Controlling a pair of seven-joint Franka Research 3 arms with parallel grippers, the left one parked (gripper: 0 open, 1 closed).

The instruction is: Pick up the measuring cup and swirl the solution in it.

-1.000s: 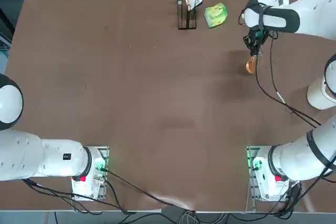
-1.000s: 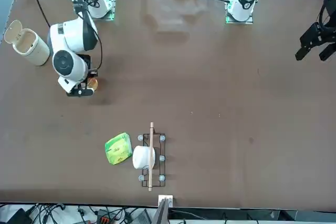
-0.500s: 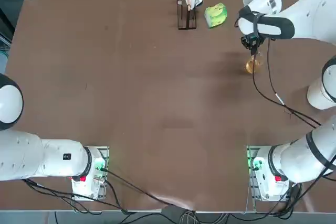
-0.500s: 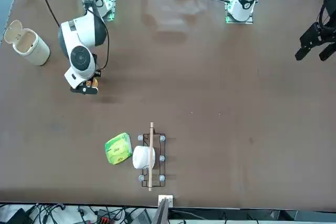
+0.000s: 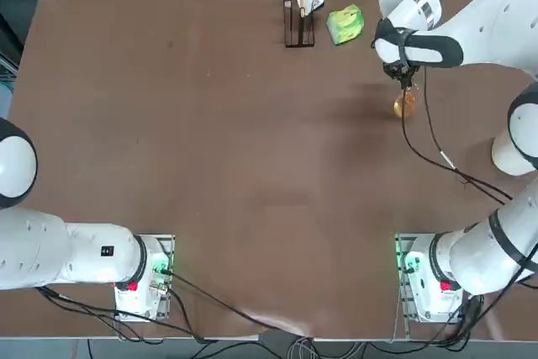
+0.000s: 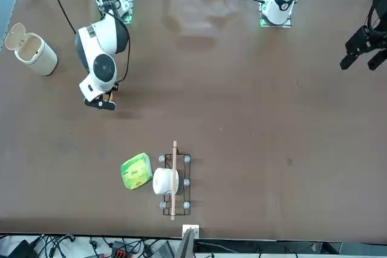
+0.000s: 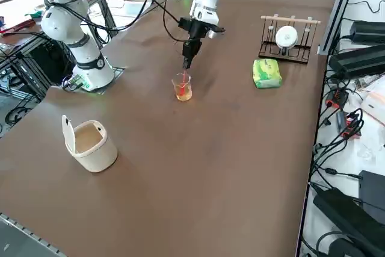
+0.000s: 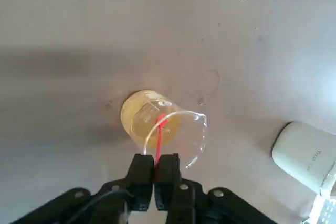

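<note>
To the left of the measuring cup [image 7: 182, 89], wide bare tabletop [image 5: 218, 149] gives room for a hand to pass. Directly above the cup, the right gripper [image 8: 155, 157] and the red stick [image 8: 159, 142] it grips, dipping inside, block the way. The right arm [image 5: 496, 27] and its cable [image 5: 458, 171] obstruct the right side. The white bin [image 7: 92, 150] stands right of the cup, nearer the bases; the packet [image 7: 266, 73] and rack [image 7: 290, 20] are farther left.
</note>
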